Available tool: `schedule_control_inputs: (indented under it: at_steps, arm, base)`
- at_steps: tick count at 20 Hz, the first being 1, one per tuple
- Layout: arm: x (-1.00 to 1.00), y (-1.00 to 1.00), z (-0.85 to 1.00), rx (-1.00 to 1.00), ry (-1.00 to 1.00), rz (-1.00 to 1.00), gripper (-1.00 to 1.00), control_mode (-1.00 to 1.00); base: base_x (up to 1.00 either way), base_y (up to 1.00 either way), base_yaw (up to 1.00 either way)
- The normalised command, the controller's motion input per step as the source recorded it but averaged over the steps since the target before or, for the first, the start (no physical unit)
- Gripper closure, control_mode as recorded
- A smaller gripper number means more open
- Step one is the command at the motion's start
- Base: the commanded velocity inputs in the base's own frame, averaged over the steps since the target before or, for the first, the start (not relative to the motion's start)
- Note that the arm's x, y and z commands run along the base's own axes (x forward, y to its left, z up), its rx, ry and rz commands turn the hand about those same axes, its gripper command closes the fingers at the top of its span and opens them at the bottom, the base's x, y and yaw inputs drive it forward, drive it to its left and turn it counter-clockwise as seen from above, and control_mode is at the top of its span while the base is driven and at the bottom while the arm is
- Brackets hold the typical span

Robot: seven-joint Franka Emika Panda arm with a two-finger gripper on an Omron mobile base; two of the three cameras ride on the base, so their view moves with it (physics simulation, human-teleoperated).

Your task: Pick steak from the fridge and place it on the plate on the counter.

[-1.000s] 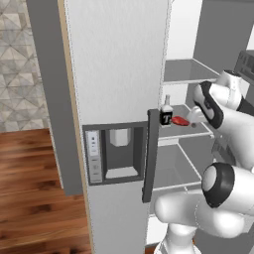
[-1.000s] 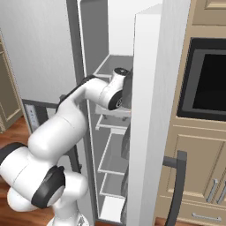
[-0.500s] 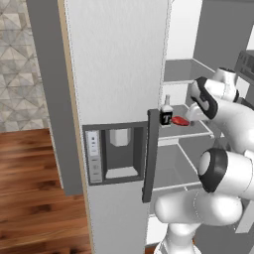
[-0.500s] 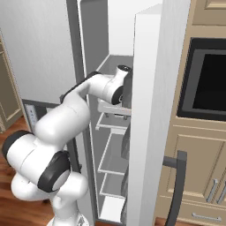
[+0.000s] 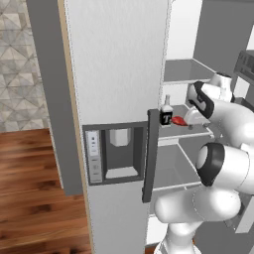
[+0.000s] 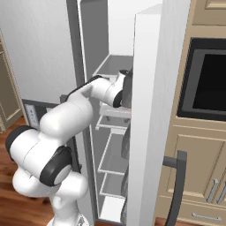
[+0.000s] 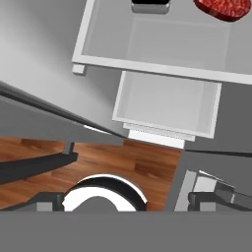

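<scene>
The steak (image 5: 179,120), a small red lump, lies on a grey shelf (image 5: 198,133) of the open fridge (image 5: 119,74), just right of a dark white-capped bottle (image 5: 166,115). In the hand view the steak (image 7: 222,9) is at the top right edge, with the bottle (image 7: 150,5) to its left. My gripper (image 5: 192,118) hovers right beside the steak, apart from it. Its fingertips (image 7: 49,199) stand wide apart, so the gripper (image 7: 129,198) is open and holds nothing. From the right base view my hand (image 6: 126,88) reaches in behind the fridge's right door (image 6: 154,110). The plate and the counter are out of view.
The left door carries a dark dispenser panel (image 5: 116,154) and a dark handle (image 5: 151,154). Lower grey shelves (image 6: 114,154) and a bin (image 7: 167,103) sit under the steak's shelf. A black oven (image 6: 207,79) over beige cabinets (image 6: 198,185) stands right of the fridge. Wood floor (image 5: 30,198) lies to the left.
My arm has changed pose, with the elbow swinging up and the hand edging slightly towards the steak. The jaws stayed open. Steak and bottle have not moved.
</scene>
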Motion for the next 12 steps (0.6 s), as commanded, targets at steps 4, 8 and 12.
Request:
schedule_control_inputs:
  at_steps: [4,8,12]
  arm:
    - [0.0,0.0,-0.08,0.0,0.0,0.03,-1.0,-1.0]
    - [0.0,-0.03,-0.03,0.0,-0.01,0.01,-1.0,-1.0]
    - [0.02,-0.04,-0.06,0.0,-0.03,0.0,-1.0,-1.0]
  base:
    - [0.0,0.0,0.0]
    - [0.0,0.0,0.0]
    - [0.0,0.0,0.0]
